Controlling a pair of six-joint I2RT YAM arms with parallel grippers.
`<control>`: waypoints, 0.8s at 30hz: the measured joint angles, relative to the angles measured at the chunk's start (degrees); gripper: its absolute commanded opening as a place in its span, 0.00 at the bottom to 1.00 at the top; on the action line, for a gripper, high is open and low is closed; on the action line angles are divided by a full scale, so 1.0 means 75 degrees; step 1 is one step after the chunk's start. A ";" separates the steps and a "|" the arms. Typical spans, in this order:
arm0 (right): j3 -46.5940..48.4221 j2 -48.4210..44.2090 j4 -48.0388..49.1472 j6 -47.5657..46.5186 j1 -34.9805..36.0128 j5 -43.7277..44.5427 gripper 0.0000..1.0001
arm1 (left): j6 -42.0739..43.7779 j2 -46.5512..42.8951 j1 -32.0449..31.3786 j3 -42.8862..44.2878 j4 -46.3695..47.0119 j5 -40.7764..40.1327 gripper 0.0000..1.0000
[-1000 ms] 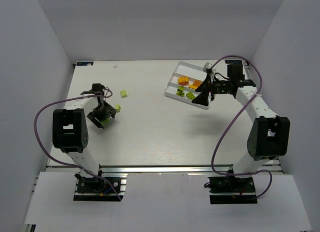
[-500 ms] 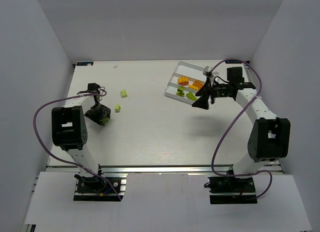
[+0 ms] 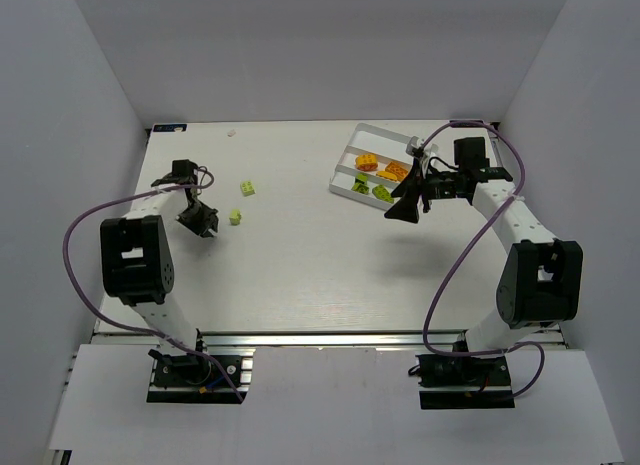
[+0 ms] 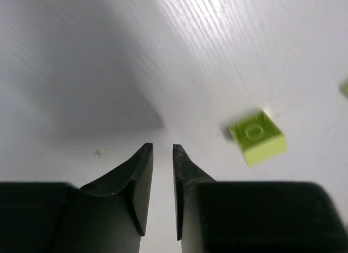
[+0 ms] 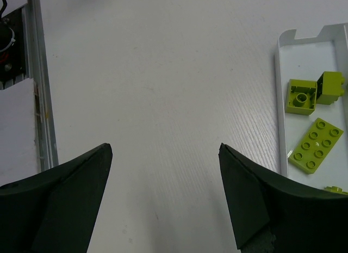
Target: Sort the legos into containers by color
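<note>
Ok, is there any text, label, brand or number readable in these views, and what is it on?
None can be read.
tray: no print shows.
green bricks in it and the loose brick: too small or blurred to tell any mark.
left gripper, right gripper: plain black, no label.

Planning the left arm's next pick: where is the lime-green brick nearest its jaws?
Top view: the nearest lime brick lies on the table's left half, just right of the left gripper, another lime brick beyond it.
</note>
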 measured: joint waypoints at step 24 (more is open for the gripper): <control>-0.0912 -0.0641 0.0731 0.0551 0.0187 0.0044 0.86 | 0.0495 0.1801 0.1524 0.3042 -0.1040 -0.1070 0.89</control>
